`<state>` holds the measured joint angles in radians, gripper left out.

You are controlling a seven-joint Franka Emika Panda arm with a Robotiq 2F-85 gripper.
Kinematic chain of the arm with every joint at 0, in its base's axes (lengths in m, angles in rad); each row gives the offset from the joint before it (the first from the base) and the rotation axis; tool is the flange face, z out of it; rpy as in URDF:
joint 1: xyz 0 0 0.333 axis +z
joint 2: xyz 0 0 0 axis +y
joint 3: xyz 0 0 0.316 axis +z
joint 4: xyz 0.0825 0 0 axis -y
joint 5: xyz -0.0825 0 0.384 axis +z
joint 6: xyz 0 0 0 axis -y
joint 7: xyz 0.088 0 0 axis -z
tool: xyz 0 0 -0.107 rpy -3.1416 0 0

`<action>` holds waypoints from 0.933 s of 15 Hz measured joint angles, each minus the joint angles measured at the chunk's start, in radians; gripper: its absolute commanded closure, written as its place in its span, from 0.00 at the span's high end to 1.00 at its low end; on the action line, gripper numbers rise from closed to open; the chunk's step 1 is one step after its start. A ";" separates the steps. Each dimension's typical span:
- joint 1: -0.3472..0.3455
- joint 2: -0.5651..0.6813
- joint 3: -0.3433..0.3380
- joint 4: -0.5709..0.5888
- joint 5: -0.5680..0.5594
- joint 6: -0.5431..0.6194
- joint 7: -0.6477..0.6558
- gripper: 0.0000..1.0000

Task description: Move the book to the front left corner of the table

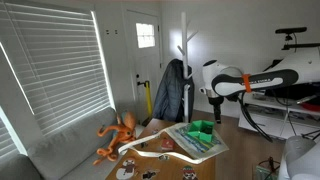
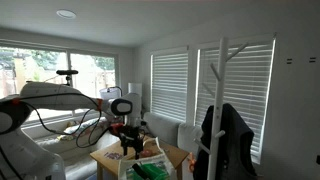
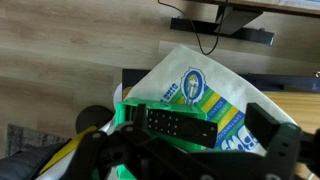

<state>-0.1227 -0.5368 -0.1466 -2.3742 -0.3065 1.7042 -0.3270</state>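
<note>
The book [image 3: 205, 85] lies flat on the table [image 1: 152, 126], directly beneath the gripper [image 3: 185, 148]. The gripper hangs above it, jaws spread wide, empty.

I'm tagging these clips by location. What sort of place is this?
Most likely a home living room: a grey sofa beneath window blinds, and a coat rack with a jacket beside a front door.

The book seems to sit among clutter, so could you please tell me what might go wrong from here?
1. A black remote-like object lies in the green box; it may slide out once the book moves.
2. The green box sits on the book, so it could be dragged along.
3. The thin, flat book offers the open hand little edge to grip.
</note>
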 measured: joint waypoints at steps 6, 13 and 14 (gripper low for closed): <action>0.000 0.000 0.000 0.000 0.000 0.000 0.000 1.00; 0.035 0.000 -0.006 -0.006 0.068 0.133 0.003 1.00; 0.054 0.001 -0.004 -0.008 0.093 0.189 0.007 1.00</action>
<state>-0.0683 -0.5355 -0.1505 -2.3817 -0.2140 1.8928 -0.3205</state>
